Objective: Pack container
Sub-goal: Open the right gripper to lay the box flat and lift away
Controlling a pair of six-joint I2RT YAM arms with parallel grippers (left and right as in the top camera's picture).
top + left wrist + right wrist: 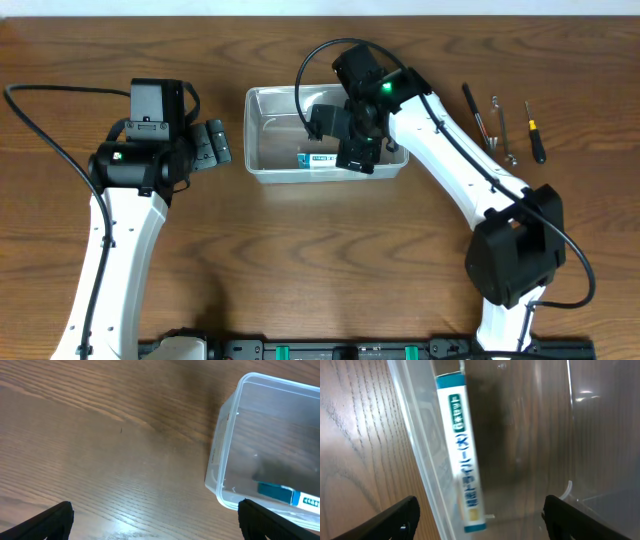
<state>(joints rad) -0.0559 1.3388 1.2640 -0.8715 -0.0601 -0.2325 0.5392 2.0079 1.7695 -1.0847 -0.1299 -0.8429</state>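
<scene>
The clear plastic container (262, 140) stands on the table at the back middle. A small blue-and-white box (318, 159) lies inside it along the front wall. My right gripper (356, 150) hangs open and empty over the container's right part; in the right wrist view the box (462, 450) lies between its spread fingers (480, 520), below them, beside the container's wall (417, 445). My left gripper (213, 146) is open and empty, left of the container; in the left wrist view the container (220, 450) and the box (280, 494) lie at the right.
Several slim tools (500, 125) lie on the table at the back right, among them a black-handled one (537, 140). The table is brown wood (300, 260).
</scene>
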